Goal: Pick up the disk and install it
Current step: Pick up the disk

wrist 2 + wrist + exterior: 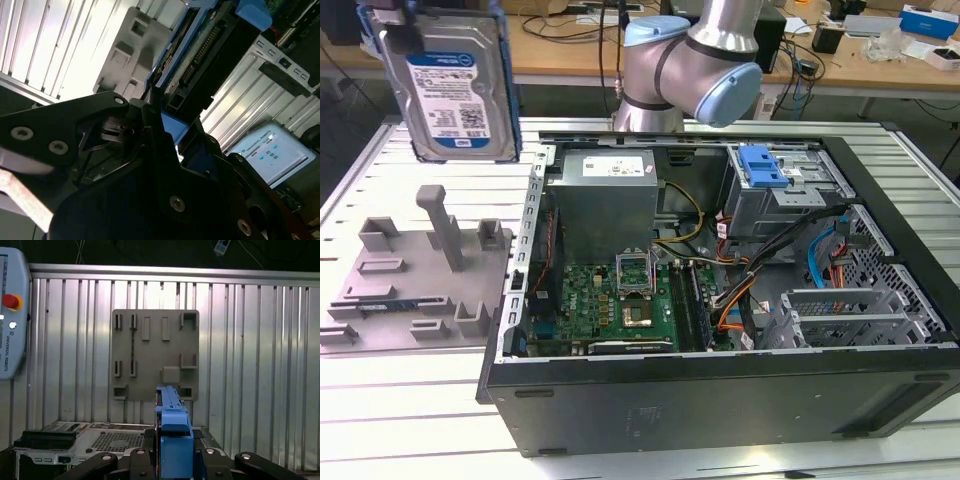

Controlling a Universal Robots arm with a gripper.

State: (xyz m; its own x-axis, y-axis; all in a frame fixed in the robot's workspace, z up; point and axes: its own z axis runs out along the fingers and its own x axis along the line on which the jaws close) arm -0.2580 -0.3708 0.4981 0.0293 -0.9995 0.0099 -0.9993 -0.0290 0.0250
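Note:
The disk (455, 85), a silver drive with a white-and-blue label in a blue carrier frame, hangs upright in the air at the exterior view's upper left, above the grey holder plate (410, 270). My gripper (432, 18) is shut on its top edge. In the first wrist view the disk (172, 422) shows edge-on between the black fingers (102, 460), with the holder plate (155, 355) beyond it. The second wrist view shows the disk's underside and connector (210, 55) running out from the gripper (165, 117).
The open computer case (720, 400) lies on the ribbed metal table (410, 420), to the exterior view's right of the holder plate. Its far drive cage carries a flat blue clip (762, 165). The arm's base (680, 70) stands behind the case. A teach pendant (10, 315) lies on the table.

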